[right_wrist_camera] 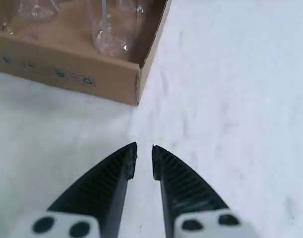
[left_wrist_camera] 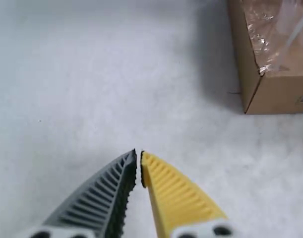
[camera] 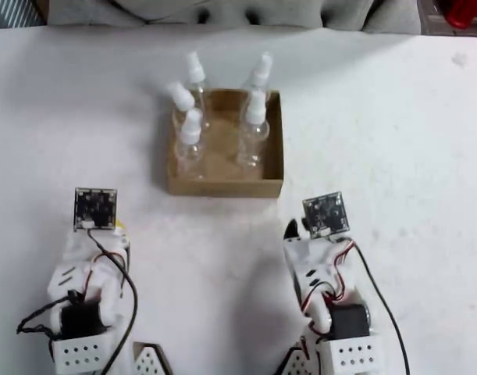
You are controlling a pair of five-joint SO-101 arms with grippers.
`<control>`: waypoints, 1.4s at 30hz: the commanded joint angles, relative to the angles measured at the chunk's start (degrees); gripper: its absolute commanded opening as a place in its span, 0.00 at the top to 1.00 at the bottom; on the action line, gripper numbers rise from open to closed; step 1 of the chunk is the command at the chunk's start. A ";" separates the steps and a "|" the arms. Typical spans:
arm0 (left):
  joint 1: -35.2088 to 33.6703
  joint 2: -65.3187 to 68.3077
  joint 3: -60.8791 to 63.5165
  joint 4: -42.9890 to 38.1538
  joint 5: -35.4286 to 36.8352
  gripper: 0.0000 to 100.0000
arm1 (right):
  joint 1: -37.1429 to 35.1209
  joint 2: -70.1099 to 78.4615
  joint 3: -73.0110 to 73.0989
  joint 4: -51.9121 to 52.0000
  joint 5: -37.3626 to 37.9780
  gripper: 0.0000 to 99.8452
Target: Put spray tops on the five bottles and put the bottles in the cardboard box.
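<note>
The cardboard box (camera: 224,186) sits at the table's middle, toward the back. Several clear bottles (camera: 252,134) with white spray tops (camera: 194,67) stand upright inside it. My left gripper (left_wrist_camera: 139,154), with one grey and one yellow finger, rests shut and empty over bare table, short of the box's near left corner (left_wrist_camera: 250,99). My right gripper (right_wrist_camera: 144,148), with black fingers, is slightly open with nothing in it, close to the box's near right corner (right_wrist_camera: 137,84). A clear bottle base (right_wrist_camera: 111,34) shows just inside that corner.
The white table (camera: 394,141) spreads wide on both sides of the box. A grey tufted cushion (camera: 222,12) runs along the far edge, with a red object (camera: 466,12) at the far right corner. Both arm bases (camera: 82,344) stand at the near edge.
</note>
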 commanded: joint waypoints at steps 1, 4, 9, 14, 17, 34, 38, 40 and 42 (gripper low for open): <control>0.04 -0.57 -0.09 0.09 -0.88 0.98 | 2.24 -1.10 0.79 2.33 0.00 0.99; 0.66 -0.57 -0.09 0.09 -0.88 0.98 | 4.79 -1.27 0.79 6.02 0.00 0.99; 4.97 -0.57 -0.09 2.46 -1.05 0.98 | 9.54 -1.27 0.79 11.21 0.00 0.99; 8.22 -0.57 -0.09 4.92 -5.01 0.98 | 10.33 -1.27 0.79 18.15 0.18 0.99; 8.04 -0.57 -0.09 7.65 -5.45 0.98 | 10.24 -1.27 0.79 20.79 0.35 0.99; 8.04 -0.66 -0.09 19.25 -5.45 0.98 | 10.24 -1.27 0.79 20.70 0.35 0.99; 8.04 -0.66 -0.09 19.25 -5.45 0.98 | 10.24 -1.27 0.79 20.70 0.35 0.99; 8.04 -0.66 -0.09 19.25 -5.45 0.98 | 10.24 -1.27 0.79 20.70 0.35 0.99; 8.04 -0.66 -0.09 19.25 -5.45 0.98 | 10.24 -1.27 0.79 20.70 0.35 0.99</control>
